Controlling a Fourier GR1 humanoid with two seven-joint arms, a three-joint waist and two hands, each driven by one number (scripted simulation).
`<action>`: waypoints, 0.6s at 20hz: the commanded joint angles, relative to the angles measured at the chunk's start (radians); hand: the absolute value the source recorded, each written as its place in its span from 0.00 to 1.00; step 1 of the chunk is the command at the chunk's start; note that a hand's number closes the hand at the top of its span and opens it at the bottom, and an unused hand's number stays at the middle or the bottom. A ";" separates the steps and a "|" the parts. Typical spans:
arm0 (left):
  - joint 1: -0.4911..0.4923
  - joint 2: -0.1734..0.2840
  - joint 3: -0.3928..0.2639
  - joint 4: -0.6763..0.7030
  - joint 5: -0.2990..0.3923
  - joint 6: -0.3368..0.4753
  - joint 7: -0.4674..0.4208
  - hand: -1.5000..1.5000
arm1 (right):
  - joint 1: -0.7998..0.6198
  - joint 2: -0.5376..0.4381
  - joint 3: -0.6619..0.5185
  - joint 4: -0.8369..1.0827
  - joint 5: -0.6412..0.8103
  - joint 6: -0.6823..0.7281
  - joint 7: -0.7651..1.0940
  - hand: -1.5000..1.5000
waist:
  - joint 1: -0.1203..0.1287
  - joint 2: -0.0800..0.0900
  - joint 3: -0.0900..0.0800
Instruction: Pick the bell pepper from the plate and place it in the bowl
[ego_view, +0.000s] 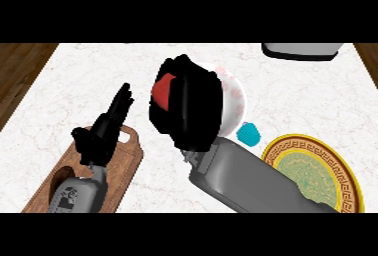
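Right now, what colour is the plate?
Yellow-gold rim with a brown key pattern and a green middle, on the plate in the head view.

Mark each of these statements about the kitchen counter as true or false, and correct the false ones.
1. The red bell pepper lies on the plate. False: the plate with the yellow rim shows no pepper; the pepper is at the white bowl, under the right robot hand.
2. The right robot hand is over the white bowl. True.
3. The left robot hand holds the blue object. False: its fingers are straight and hold nothing; the blue object lies on the counter between bowl and plate.
4. A wooden cutting board lies under the left robot hand. True.
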 joint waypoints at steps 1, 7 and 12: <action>-0.031 -0.022 -0.011 0.009 -0.022 0.028 0.009 0.50 | -0.204 0.004 -0.027 0.164 0.003 0.091 0.225 1.00 | 0.000 0.007 0.002; 0.011 0.008 0.000 -0.039 0.005 -0.007 0.042 0.50 | -0.345 0.004 -0.048 0.433 -0.040 0.115 0.220 1.00 | 0.003 0.011 0.004; -0.002 0.000 0.012 0.011 -0.017 0.014 -0.013 0.50 | -0.295 0.004 -0.012 0.538 -0.054 -0.001 0.189 1.00 | -0.030 0.012 0.006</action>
